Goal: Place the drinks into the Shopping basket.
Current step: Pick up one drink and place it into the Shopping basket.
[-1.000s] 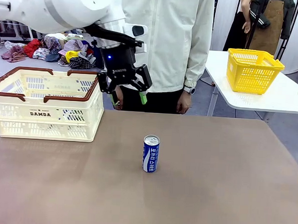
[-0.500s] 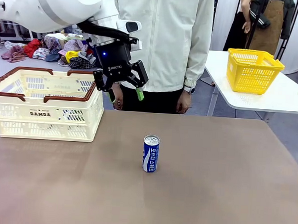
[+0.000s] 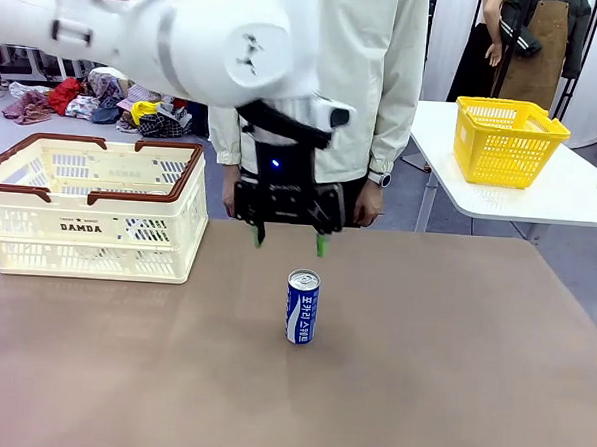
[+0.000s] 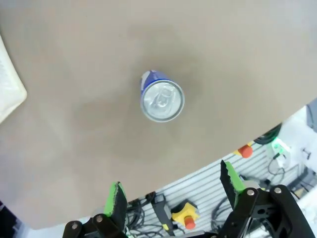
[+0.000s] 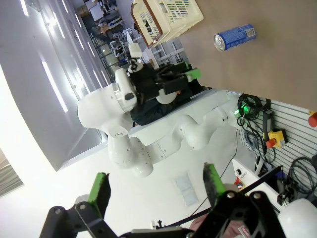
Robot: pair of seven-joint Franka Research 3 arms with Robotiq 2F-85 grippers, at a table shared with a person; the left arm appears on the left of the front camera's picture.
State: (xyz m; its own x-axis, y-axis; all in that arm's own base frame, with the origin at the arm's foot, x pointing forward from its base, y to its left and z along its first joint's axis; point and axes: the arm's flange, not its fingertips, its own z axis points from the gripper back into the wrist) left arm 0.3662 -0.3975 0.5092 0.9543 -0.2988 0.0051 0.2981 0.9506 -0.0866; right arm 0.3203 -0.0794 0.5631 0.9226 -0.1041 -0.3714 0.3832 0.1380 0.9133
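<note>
In the lower middle of the front view, the drink can (image 3: pixel 302 306) stands upright on the brown worktop (image 3: pixel 451 372), alone and not touched by anything. It is blue and white with a silver top.

Just behind and above it, in the centre of the frame, the left gripper (image 3: pixel 289 241) has moved over from the left, where it was hanging near the corner of the Shopping basket (image 3: pixel 89 213) a second ago. Now it points down with its jaws wide apart and nothing between them. In the left wrist view the can top (image 4: pixel 162 100) sits in the middle of the frame, a little above the two green pads, so the gripper is almost lined up over it.

I judge this as the start of the reach for the can; descending and closing are not yet done.

The right gripper (image 5: pixel 156 186) is open and empty in the right wrist view.

The Shopping basket stays at the left edge of the worktop, well apart from the can. At the far upper right, a yellow basket (image 3: pixel 507 139) sits on another table.
</note>
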